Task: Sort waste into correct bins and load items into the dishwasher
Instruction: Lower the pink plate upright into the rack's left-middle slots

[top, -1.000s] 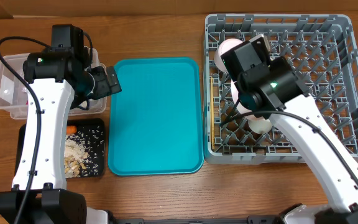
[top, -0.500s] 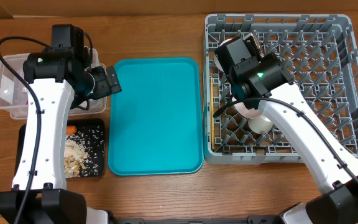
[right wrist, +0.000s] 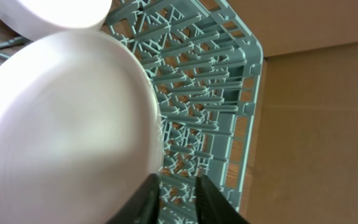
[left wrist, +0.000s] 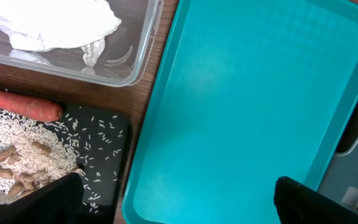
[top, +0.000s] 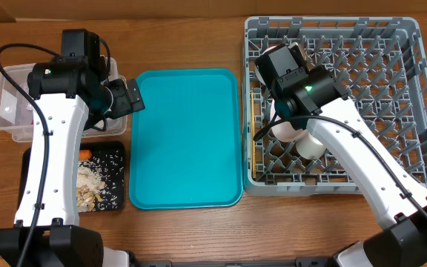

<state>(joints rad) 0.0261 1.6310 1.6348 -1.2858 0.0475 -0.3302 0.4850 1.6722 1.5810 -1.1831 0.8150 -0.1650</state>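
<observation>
The grey dish rack [top: 376, 89] stands at the right. My right gripper [top: 280, 67] hovers over its left side. In the right wrist view its fingers [right wrist: 179, 180] are almost together with nothing between them, beside a pale plate [right wrist: 61, 137] standing in the rack [right wrist: 210, 74]. A white cup [top: 311, 147] and chopsticks [top: 252, 141] also lie in the rack. My left gripper [top: 128, 98] is open and empty [left wrist: 176, 186] over the teal tray's left edge. The clear tub [left wrist: 135, 62] holds a white wad [left wrist: 55, 25]. The black tray [left wrist: 104, 155] holds a carrot [left wrist: 23, 107] and rice crumbs [left wrist: 23, 155]. The red wrapper is hidden.
The large teal tray [top: 184, 141] lies between the bins and the rack with nothing on it. The clear tub [top: 6, 111] and black tray [top: 113, 178] sit at the far left, partly under my left arm. Another white dish [right wrist: 48, 12] stands behind the pale one.
My right arm has shifted slightly left and down over the rack's left side. The left arm has not moved.
</observation>
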